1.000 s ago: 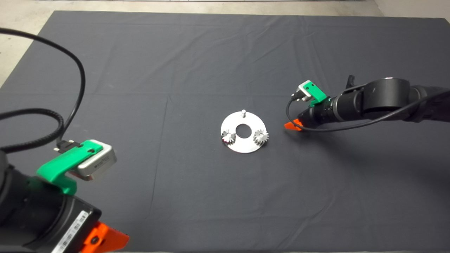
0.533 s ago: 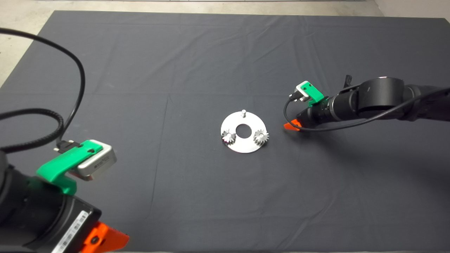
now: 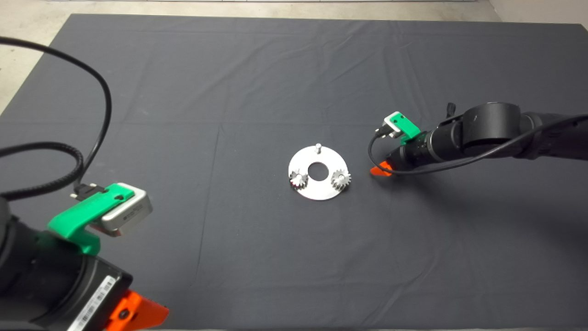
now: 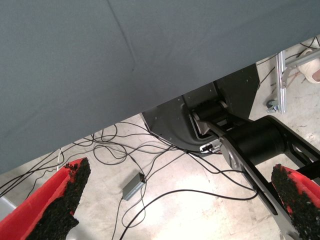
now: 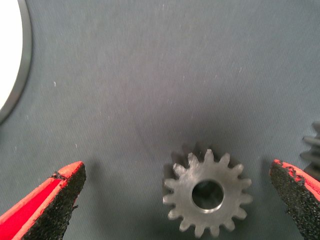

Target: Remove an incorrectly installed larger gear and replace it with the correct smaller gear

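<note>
The smaller gear point(image 5: 208, 198) lies flat on the mat point(image 3: 257, 92), dark and dull, bore up, just beside the plate point(image 3: 317, 192) on its right side. In the right wrist view it sits between the two spread fingers point(image 5: 50, 205) of the right gripper point(image 5: 175, 202), which hangs over it, wide open and holding nothing. In the head view the arm hides the gear.

The likely trouble is the grasp. The gear sits nearer one finger than the other, so closing may push it sideways before both pads bite. It is flat and low, so the pads could also ride over its teeth and pinch the cloth. A second toothed edge point(image 5: 312, 152) shows at the border of the right wrist view, probably the larger gear; a slid gear could knock it.

Counts: one plate, with one bare peg point(image 3: 317, 147) and one centre hole; two small silver gears point(image 3: 341, 179) seated on it; one dark gear; one partly seen gear beside it.

The left gripper point(image 4: 175, 205) is parked at the mat's near left edge, open, over the floor and cables.
</note>
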### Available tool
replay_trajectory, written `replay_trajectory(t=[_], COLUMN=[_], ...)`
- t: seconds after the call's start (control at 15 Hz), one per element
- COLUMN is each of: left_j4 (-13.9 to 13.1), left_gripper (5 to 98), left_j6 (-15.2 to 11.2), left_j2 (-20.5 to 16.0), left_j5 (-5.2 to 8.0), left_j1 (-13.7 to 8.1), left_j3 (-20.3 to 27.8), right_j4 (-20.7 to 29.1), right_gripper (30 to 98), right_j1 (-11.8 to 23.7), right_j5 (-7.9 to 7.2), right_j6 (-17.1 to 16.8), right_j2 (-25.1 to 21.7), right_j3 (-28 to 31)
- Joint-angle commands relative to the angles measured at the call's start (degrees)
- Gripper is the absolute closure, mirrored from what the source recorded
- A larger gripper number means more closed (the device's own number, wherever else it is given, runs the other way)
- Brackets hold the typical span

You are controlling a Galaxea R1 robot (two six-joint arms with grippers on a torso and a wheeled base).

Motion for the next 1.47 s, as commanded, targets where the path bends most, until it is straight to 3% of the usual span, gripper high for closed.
replay_trajectory(t=[0.0,0.2,0.6,0.67,1.0,1.2,1.33,1.4], left_j4=[0.04,0.04,0.04,0.04,0.04,0.04,0.04,0.04], left_gripper=[10.7,10.7,10.7,10.7,10.7,10.7,10.7,10.7], left_j6=[-0.35,-0.35,-0.35,-0.35,-0.28,-0.26,-0.26,-0.34], left_j2=[-0.05,-0.05,-0.05,-0.05,-0.05,-0.05,-0.05,-0.05], left_j5=[0.22,0.22,0.22,0.22,0.22,0.31,0.31,0.31], left_j1=[-0.23,-0.23,-0.23,-0.23,-0.21,-0.14,-0.14,-0.06], left_j3=[0.75,0.75,0.75,0.75,0.75,0.75,0.75,0.75], right_j4=[1.63,1.63,1.72,1.85,3.13,3.83,3.92,3.92], right_gripper=[30.8,30.8,33.7,37.4,43.0,48.2,48.3,52.4], right_j1=[1.14,1.14,1.14,1.14,1.16,1.23,1.41,1.49], right_j5=[-1.15,-2.84,-3.25,-3.25,-3.34,-5.51,-5.62,-5.62], right_j6=[-0.20,-0.20,-0.20,-0.20,-0.20,-0.20,-0.29,-0.29], right_j2=[-0.04,-0.04,1.63,1.72,1.89,1.98,1.89,1.89], right_j3=[-0.05,-0.03,-1.88,-1.90,-2.34,-2.43,-2.43,-2.43])
